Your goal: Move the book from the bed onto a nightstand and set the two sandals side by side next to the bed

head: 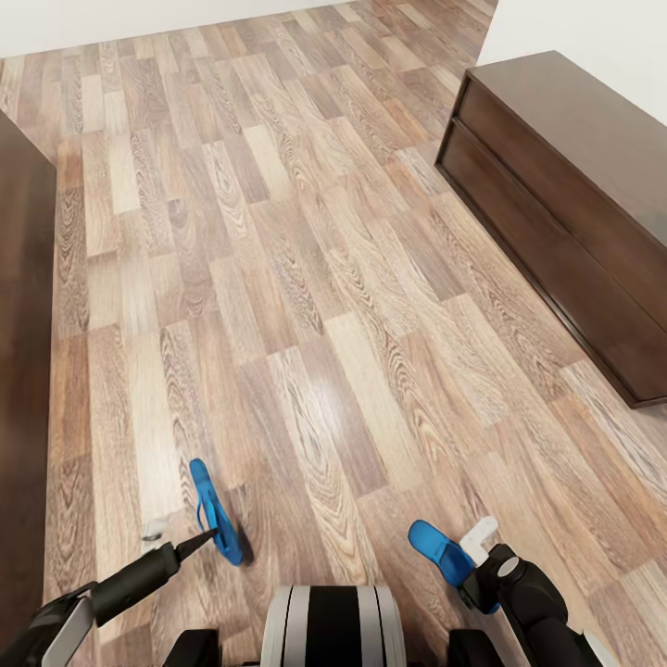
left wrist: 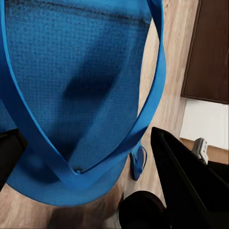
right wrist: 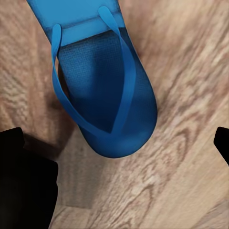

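Note:
One bright-blue sandal (head: pixel 213 511) stands on its edge just above the wood floor, with my left gripper (head: pixel 206 537) shut on it. In the left wrist view this sandal (left wrist: pixel 81 86) is very close, between the black fingers (left wrist: pixel 183 186). The other sandal (head: pixel 439 550) lies flat on the floor at the lower right. My right gripper (head: pixel 474 548) hovers over it, open. In the right wrist view that sandal (right wrist: pixel 107 100) lies sole down between the wide-apart fingers (right wrist: pixel 24 181), untouched. The book is out of view, and so are the bed's mattress and the nightstands.
A long low dark-brown wood cabinet (head: pixel 574 213) lines the right wall. A dark-brown wood panel (head: pixel 23 371) runs along the left edge; I cannot tell what furniture it belongs to. Open plank floor (head: pixel 306 259) stretches ahead to the white wall. My base (head: pixel 329 625) is at the bottom.

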You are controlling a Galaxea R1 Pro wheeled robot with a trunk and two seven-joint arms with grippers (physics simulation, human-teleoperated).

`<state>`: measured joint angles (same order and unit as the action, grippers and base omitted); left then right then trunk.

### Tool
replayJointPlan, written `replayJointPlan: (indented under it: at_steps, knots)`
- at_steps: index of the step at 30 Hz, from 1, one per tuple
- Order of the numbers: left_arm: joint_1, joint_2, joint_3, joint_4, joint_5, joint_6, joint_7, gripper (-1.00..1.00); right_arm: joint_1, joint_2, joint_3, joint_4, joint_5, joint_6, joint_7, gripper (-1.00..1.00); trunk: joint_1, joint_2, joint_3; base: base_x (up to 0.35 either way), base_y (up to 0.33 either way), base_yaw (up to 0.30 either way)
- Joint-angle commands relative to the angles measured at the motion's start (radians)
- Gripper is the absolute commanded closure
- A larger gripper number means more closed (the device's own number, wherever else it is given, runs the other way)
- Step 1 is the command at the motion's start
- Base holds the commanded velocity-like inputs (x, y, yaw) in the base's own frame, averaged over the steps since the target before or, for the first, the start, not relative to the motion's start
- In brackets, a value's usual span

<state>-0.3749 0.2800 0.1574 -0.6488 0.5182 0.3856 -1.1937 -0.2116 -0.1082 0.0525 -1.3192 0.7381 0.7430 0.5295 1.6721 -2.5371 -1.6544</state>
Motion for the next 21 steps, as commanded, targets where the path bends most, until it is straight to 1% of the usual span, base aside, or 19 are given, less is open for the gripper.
replayJointPlan:
  at_steps: [1, 2, 4, 5, 7, 9, 15, 21]
  knots:
    - [0.000, 0.001, 0.001, -0.004, 0.003, 0.009, -0.018, 1.00, -0.001, -0.001, 0.002, -0.001, 0.011, 0.003, 0.008, -1.00, 0.000, 0.000, -0.001, 0.000, 0.000, 0.000]
    - [-0.001, 0.004, 0.003, -0.023, 0.004, 0.017, -0.067, 1.00, 0.000, -0.001, 0.002, 0.000, 0.011, 0.003, 0.008, -1.00, 0.000, 0.000, -0.001, 0.000, 0.000, 0.000]
    - [-0.001, 0.005, 0.003, -0.060, 0.005, 0.045, -0.110, 1.00, 0.000, -0.001, 0.002, 0.000, 0.011, 0.003, 0.008, -1.00, 0.000, 0.000, -0.001, 0.000, 0.000, 0.000]
    - [-0.001, 0.005, 0.003, -0.071, 0.005, 0.057, -0.117, 1.00, -0.001, -0.001, 0.001, 0.000, 0.011, 0.003, 0.008, -1.00, 0.000, 0.000, -0.001, 0.000, 0.000, 0.000]
    - [-0.002, 0.004, 0.004, -0.145, 0.008, 0.135, -0.139, 1.00, 0.000, -0.001, 0.001, 0.001, 0.011, 0.003, 0.007, -1.00, 0.000, 0.000, -0.001, 0.000, 0.000, 0.000]
    - [-0.002, 0.001, 0.004, -0.179, 0.010, 0.168, -0.146, 1.00, -0.001, -0.001, 0.001, 0.001, 0.011, 0.003, 0.007, -1.00, 0.000, 0.000, -0.001, 0.000, 0.000, 0.000]
    - [-0.002, -0.002, 0.001, -0.193, 0.011, 0.183, -0.152, 1.00, -0.001, -0.001, 0.001, 0.001, 0.011, 0.002, 0.007, -1.00, 0.000, 0.000, -0.001, 0.000, 0.000, 0.000]
    - [-0.002, -0.004, 0.000, -0.194, 0.010, 0.185, -0.152, 1.00, -0.001, -0.001, 0.001, 0.001, 0.011, 0.002, 0.007, -1.00, 0.003, -0.002, -0.024, 0.000, 0.000, 0.000]
